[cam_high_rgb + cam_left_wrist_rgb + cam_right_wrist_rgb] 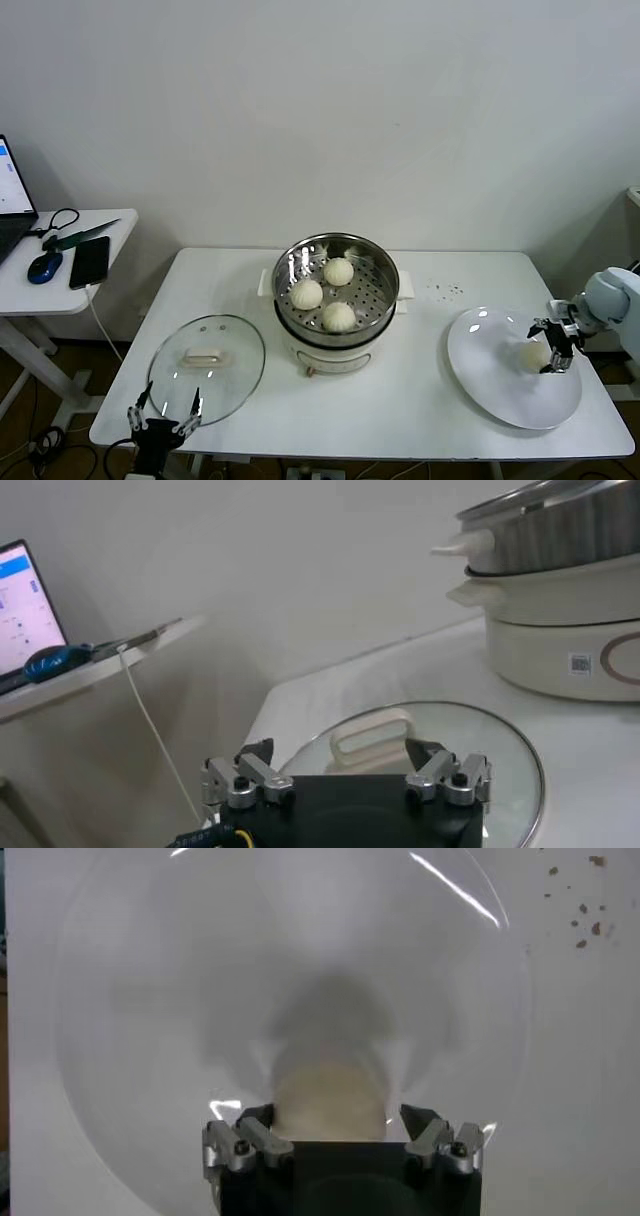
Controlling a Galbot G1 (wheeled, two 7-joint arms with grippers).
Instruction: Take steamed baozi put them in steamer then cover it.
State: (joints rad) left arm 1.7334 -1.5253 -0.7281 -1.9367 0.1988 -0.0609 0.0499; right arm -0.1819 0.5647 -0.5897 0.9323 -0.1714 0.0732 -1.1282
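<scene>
The steamer [335, 285] is set near the middle of the white table [420, 400], and every place below is given from it. Three steamed baozi [338, 316] are seen lying inside its perforated basket, uncovered. To the robot's right of the steamer a flat white plate [490, 385] is placed, and on it the fourth baozi [535, 353] is found. The right gripper [556, 348] is positioned at that bun with its fingers spread wide to either side of it (in the right wrist view the bun [330, 1103] is seen between the open fingers [245, 1143], and no contact with them can be made out). To the robot's left of the steamer, and nearer the front edge of the table, the cover [207, 368] is laid flat with its white handle up. The left gripper [162, 420] is held just past the cover's front rim, fingers wide apart and nothing held. A side table [60, 265] with a phone [90, 262] and a mouse [44, 267] is seen farther left.
</scene>
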